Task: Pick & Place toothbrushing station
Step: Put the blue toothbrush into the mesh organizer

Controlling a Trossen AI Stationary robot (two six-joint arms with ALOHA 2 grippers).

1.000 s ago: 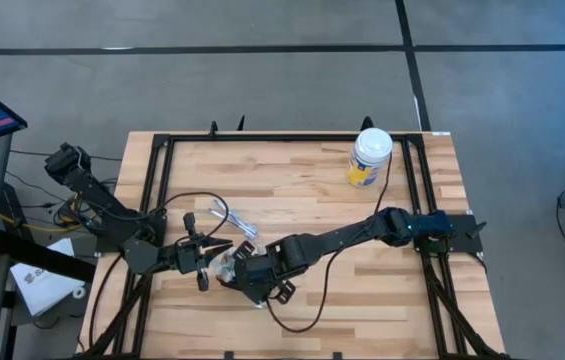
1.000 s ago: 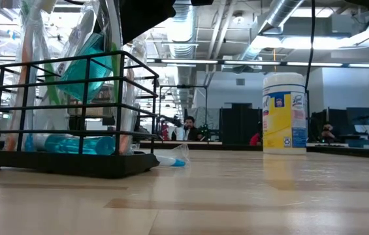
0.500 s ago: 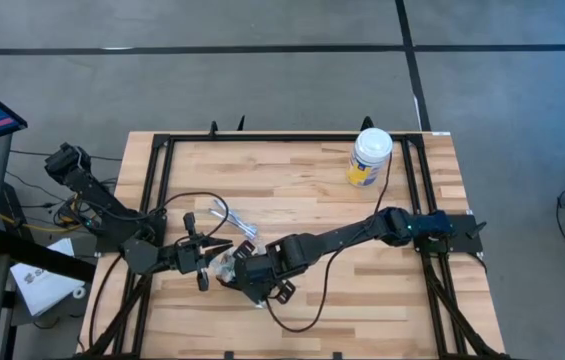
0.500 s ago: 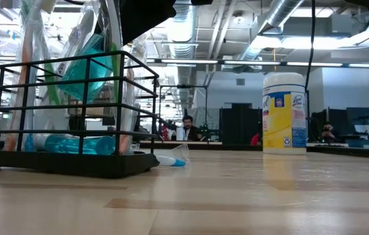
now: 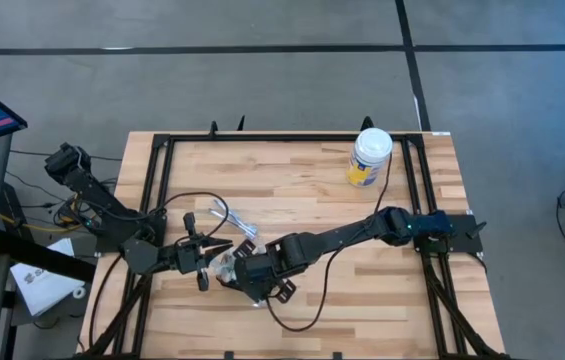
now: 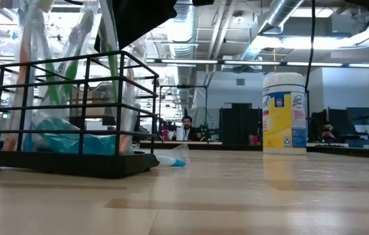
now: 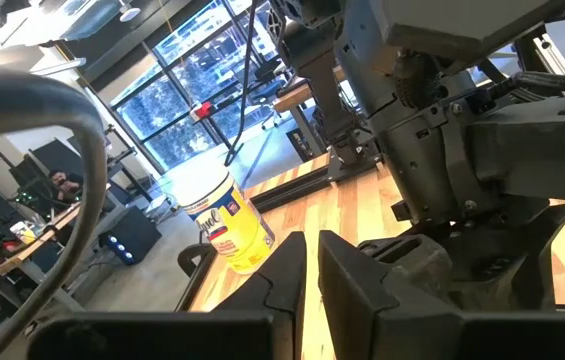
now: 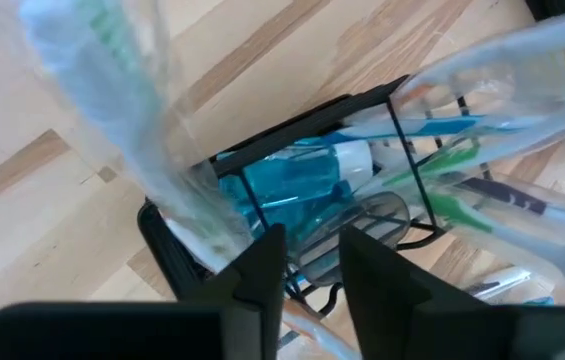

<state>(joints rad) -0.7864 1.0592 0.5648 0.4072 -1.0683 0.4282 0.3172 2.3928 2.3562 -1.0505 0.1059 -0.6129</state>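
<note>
Wooden table (image 5: 312,200) — right gripper (image 8: 307,262) narrow above toothbrushing station (image 6: 73,111), holding nothing; left gripper (image 7: 310,262) closed.

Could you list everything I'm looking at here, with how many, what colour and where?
Table: one, pale wooden planks in a black frame.
Toothbrushing station: one, black wire rack, near the table's front left, between the two arms.
Wrapped toothbrushes: several, in clear plastic, green and blue, standing in the rack.
Blue bottle: one, lying in the rack.
Canister: one, white lid, yellow label, back right of the table.
Clear packet: one, on the table behind the rack.
People: a few, far off in the room.
Left pincer: black, shut, beside the rack.
Right pincer: black, over the rack.
</note>
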